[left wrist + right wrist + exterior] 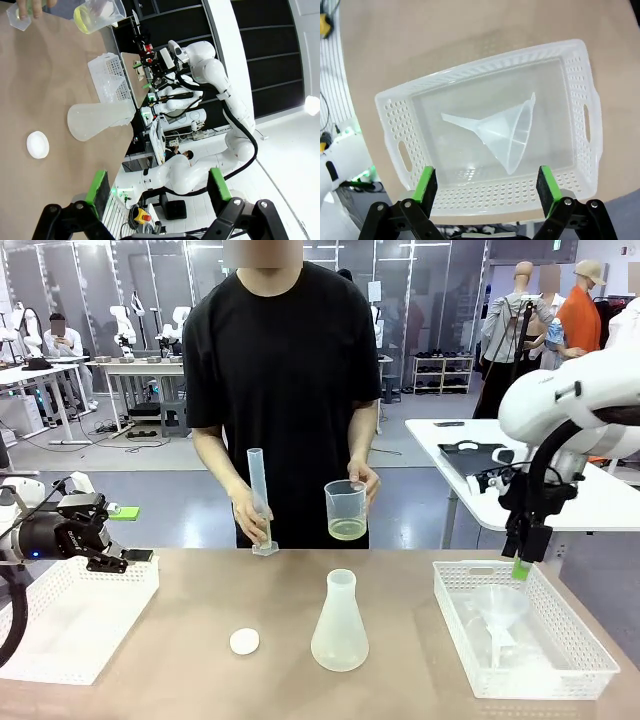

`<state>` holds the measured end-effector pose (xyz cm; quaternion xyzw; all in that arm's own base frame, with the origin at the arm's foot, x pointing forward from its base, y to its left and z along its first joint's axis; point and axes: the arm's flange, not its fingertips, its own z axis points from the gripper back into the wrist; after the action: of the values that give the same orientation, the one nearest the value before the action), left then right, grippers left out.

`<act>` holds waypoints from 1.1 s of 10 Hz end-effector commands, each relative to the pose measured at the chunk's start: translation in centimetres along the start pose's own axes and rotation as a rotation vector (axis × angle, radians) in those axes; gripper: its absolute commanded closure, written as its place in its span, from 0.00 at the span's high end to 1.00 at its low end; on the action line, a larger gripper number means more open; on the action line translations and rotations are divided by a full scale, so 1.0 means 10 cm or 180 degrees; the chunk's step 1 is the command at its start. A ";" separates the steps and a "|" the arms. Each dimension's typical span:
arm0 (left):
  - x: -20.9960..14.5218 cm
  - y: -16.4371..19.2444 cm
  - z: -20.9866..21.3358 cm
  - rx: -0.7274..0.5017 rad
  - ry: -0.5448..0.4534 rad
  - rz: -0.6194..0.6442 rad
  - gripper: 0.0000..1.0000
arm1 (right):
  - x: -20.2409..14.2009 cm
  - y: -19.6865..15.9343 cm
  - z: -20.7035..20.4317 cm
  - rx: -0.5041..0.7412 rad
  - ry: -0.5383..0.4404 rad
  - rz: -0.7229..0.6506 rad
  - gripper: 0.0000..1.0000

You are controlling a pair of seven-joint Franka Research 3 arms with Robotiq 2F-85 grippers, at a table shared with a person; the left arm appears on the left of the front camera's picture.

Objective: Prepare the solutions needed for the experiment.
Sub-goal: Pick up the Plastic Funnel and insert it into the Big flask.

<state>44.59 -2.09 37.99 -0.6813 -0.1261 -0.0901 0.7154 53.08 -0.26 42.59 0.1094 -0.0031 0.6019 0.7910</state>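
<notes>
Jaws wide, well apart from solutions (347,530).

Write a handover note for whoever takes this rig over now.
Left gripper open, empty, above the left basket.
Right gripper open, empty, above the right basket with the funnel lying in it.
Person: one hand steadies the graduated cylinder on the table, other hand holds the beaker of pale yellow solution.
Flask and white cap on the table.
To do: funnel not picked up; flask looks empty.
</notes>
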 end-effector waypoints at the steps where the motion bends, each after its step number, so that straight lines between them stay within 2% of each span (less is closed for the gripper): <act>1: 0.00 -0.02 0.00 0.0020 0.0022 -0.0003 1.00 | 0.03 -0.13 -0.15 -0.0186 0.0311 0.0417 1.00; 4: 0.00 -0.02 0.00 0.0020 0.0022 -0.0003 1.00 | 0.05 -0.28 -0.36 0.0037 0.0394 0.0543 1.00; 11: 0.00 -0.02 0.00 0.0020 0.0022 -0.0003 1.00 | 0.03 -0.59 -0.68 0.0574 0.0244 0.0611 1.00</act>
<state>44.58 -2.09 37.99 -0.6813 -0.1261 -0.0902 0.7154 56.82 -0.06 34.88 0.1268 0.0765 0.6708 0.7267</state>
